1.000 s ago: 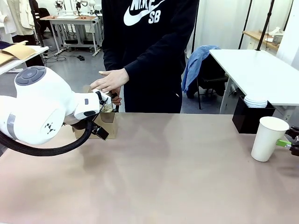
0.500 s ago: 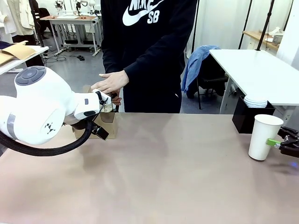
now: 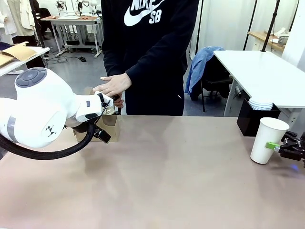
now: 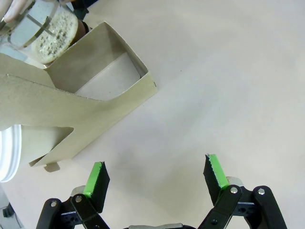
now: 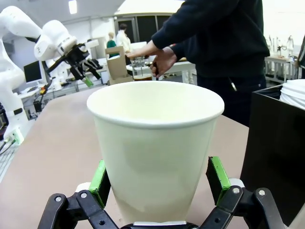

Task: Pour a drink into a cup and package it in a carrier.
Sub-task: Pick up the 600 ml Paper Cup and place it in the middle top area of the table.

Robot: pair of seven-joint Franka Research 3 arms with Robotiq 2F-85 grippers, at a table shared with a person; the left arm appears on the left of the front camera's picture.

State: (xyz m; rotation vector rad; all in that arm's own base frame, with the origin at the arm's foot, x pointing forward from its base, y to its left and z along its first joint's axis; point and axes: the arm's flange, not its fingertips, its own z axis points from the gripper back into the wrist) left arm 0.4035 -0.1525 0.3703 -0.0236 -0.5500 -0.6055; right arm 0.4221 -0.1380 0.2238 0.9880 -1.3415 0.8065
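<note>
The right tool is standing open, its green pads flanking the cup near the right edge of the desk. It should be closing evenly and gently low on the wall, since thin paper probably dents. The left tool is hanging open and empty just beside the carrier. Whether the pads are touching the cup is hard to tell, and the person's hand is covering the jug, leaving the drink hard to make out.

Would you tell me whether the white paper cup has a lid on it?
No, the cup stands with its rim bare and mouth open in the right wrist view.
</note>
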